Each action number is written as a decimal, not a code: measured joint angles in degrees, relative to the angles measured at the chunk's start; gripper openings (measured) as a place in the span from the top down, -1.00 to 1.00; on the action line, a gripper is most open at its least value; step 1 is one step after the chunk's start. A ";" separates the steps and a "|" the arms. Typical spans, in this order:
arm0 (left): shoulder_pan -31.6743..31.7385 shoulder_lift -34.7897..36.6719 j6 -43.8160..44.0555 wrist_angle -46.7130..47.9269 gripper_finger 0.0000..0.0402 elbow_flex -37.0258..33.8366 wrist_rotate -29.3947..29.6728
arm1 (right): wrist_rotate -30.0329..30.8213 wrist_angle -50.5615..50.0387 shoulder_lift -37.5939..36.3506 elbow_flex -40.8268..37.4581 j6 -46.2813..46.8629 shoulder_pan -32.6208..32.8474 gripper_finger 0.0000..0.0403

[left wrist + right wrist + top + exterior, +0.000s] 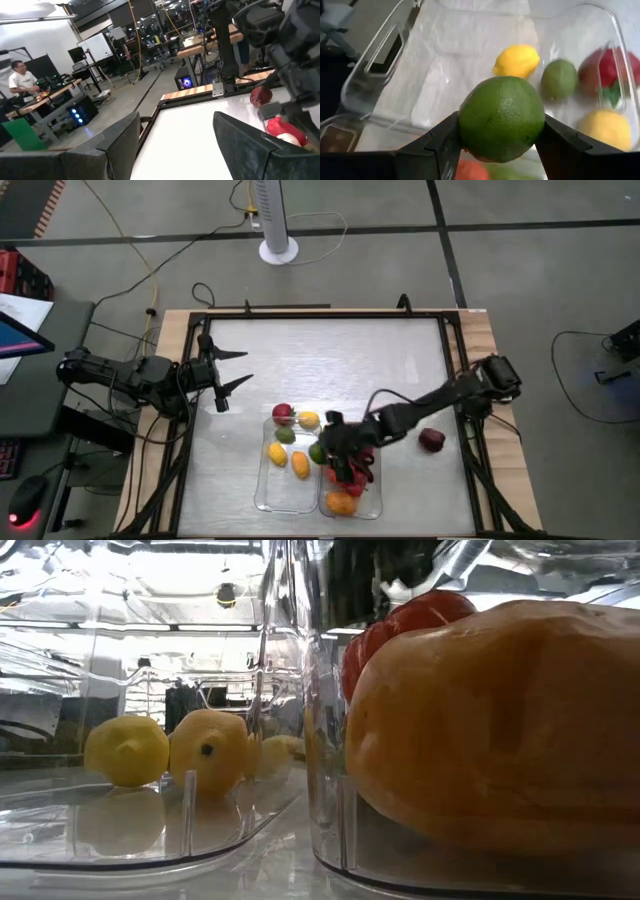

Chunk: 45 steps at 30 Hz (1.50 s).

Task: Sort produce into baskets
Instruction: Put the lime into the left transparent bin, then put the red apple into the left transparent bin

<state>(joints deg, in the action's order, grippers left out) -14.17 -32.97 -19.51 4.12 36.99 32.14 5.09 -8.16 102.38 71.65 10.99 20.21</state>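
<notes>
My right gripper point(326, 446) is shut on a green lime point(501, 117) and hovers over the gap between the two clear baskets. The left basket point(262, 485) holds a red fruit point(283, 413), a yellow lemon point(516, 60), a green fruit point(559, 79) and two more yellow-orange pieces point(299, 465). The right basket point(376, 502) holds red pieces point(357, 472) and an orange one point(340, 502). A dark maroon piece point(431, 440) lies on the table to the right. My left gripper point(228, 370) is open and empty at the table's left side. My right gripper pinches the lime by two opposite sides point(466, 125) between its two fingers. The fingers slant down from the table's right side. The lime is lifted clear above the left basket's floor.
A black frame point(452, 350) runs round the white tabletop. Bare table lies behind the baskets, toward the far edge. A white fan base point(279, 248) stands on the floor beyond the table. A person point(20, 80) sits in the room far behind.
</notes>
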 joint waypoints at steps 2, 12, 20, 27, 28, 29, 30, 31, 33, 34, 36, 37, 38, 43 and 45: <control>0.01 0.00 0.00 -0.02 -0.19 0.00 -0.01 | -1.61 0.73 1.17 0.94 -1.85 -1.34 -0.22; -0.01 0.00 -0.40 -0.02 -0.19 0.00 -0.11 | -3.66 -0.61 2.91 3.98 -3.96 -2.74 -0.45; 0.00 0.00 -0.35 -0.04 -0.19 0.00 -0.09 | -2.75 -6.52 2.58 4.86 -3.70 -2.74 -0.58; 0.01 0.00 -0.35 0.25 -0.19 0.00 -0.06 | 0.04 -40.89 0.12 12.55 8.53 -0.95 -0.55; 0.00 0.00 -0.35 0.22 -0.19 0.00 -0.04 | 1.01 -42.56 -0.54 12.72 9.31 -0.10 -0.54; 0.01 -0.02 -0.35 0.23 -0.19 0.00 -0.02 | 2.19 -43.29 -1.68 12.77 10.08 0.88 -0.54; 0.00 -0.02 -0.35 0.26 -0.19 0.01 -0.04 | 3.54 -44.00 -2.96 12.50 11.13 1.94 -0.54; 0.01 0.00 -0.31 0.26 -0.19 0.00 -0.02 | 4.37 -45.04 -4.19 12.26 12.48 2.79 -0.54; 0.01 0.00 -0.20 0.41 -0.19 0.02 -0.02 | 5.48 -47.72 -7.05 11.13 16.40 4.30 -0.54; 0.01 0.00 0.05 0.48 -0.19 0.02 -0.02 | 5.60 -49.31 -8.26 10.32 19.16 5.08 -0.54; 0.00 0.00 0.20 0.47 -0.19 0.02 -0.01 | 5.09 -53.79 -10.02 8.50 26.01 6.50 -0.54; 0.01 0.00 0.20 0.49 -0.19 0.02 -0.01 | 3.52 -56.47 -10.86 7.27 29.85 7.23 -0.54; 0.01 0.00 0.20 0.46 -0.19 0.02 -0.02 | 1.61 -58.61 -11.68 6.06 33.84 8.16 -0.54; -0.01 0.00 0.26 0.46 -0.19 0.02 -0.02 | -1.76 -68.29 -14.80 0.47 49.13 13.38 -0.54; 0.00 0.00 0.53 0.40 -0.19 0.02 -0.03 | -1.03 -70.85 -15.95 -2.46 53.56 14.57 -0.54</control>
<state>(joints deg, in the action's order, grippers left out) -14.16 -32.97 -18.98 4.52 37.01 32.11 4.06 -79.00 86.43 69.19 64.55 34.78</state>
